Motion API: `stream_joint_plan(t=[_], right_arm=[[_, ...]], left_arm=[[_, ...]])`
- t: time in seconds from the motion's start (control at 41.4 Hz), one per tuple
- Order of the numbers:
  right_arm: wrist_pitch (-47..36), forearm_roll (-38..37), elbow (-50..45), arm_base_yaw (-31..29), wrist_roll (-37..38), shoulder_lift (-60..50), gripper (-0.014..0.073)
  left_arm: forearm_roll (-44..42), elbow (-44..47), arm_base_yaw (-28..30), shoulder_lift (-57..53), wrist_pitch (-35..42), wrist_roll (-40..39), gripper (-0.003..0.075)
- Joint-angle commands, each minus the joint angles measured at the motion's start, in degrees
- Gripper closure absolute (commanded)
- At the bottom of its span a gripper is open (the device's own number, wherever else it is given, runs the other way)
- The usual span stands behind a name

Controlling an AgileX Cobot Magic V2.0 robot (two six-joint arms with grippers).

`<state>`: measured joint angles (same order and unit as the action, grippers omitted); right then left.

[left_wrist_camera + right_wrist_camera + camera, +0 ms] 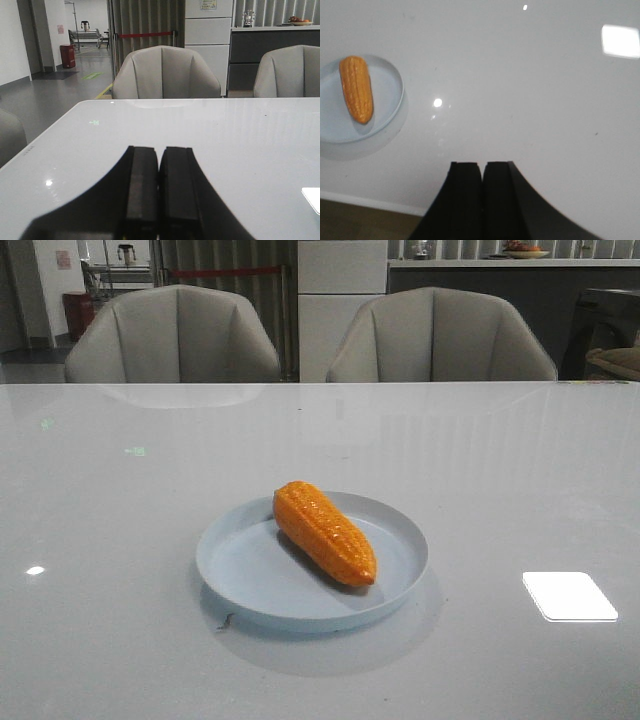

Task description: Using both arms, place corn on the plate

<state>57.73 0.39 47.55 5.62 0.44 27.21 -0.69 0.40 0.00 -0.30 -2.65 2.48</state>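
Corn (pixel 324 533), a glossy orange toy cob with rows of kernel bumps, lies diagonally across a round, shallow, pale blue plastic plate (pixel 240 562), its tapered end pointing toward the camera side and resting inside the low rim, which would keep it from rolling off. The plate sits near the middle of a glossy white counter (pixel 110 620). Judged from this, the placement looks complete. Neither black tool appears in the front view. The left tool (pixel 159 192) has its fingers pressed together, holding nothing, and faces away over bare counter. The right tool (pixel 483 197), likewise closed and empty, hangs well apart from the corn, at the counter's edge.
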Motion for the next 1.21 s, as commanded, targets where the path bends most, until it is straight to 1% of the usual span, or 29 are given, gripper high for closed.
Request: stream_joint_plan(t=[0.0,0.169,0.29,0.387,0.459,0.556,0.628,0.87,1.064,1.184], right_arm=[[-6.71,-3.63,1.27,-0.01,-0.1,-3.97,0.0538],[-15.46,-4.52,-3.31,-0.01,-0.1,-12.23,0.0538],[-26.61,-3.27,-9.92,-0.01,-0.05,-18.35,0.0538],[-37.5,-1.66,-15.76,-0.01,0.0,-22.26,0.0538],[-43.98,-0.39,-19.99,-0.01,0.0,-24.03,0.0538],[-50.27,0.35,-25.47,-0.01,0.05,-25.77,0.0538],[-52.7,0.59,-29.37,-0.01,0.28,-26.92,0.0538],[-54.78,0.58,-40.08,-0.07,0.35,-29.21,0.0538],[-63.82,0.61,-47.81,-0.07,0.35,-29.21,0.0538],[-60.35,0.61,-47.95,-0.07,0.35,-29.16,0.0538]], left_arm=[[0.07,2.07,-0.4,-0.87,4.61,-0.4,0.0631],[0.07,2.07,-0.4,-0.87,4.61,-0.4,0.0631],[0.07,2.07,-0.4,-0.87,4.61,-0.4,0.0631],[0.07,2.07,-0.4,-0.87,4.61,-0.4,0.0631],[0.07,2.07,-0.4,-0.87,4.61,-0.4,0.0631],[0.07,2.07,-0.4,-0.87,4.61,-0.4,0.0631],[0.07,2.07,-0.4,-0.87,4.61,-0.4,0.0631],[0.07,2.07,-0.4,-0.87,4.61,-0.4,0.0631],[0.07,2.07,-0.4,-0.87,4.61,-0.4,0.0631],[0.07,2.07,-0.4,-0.87,4.61,-0.4,0.0631]])
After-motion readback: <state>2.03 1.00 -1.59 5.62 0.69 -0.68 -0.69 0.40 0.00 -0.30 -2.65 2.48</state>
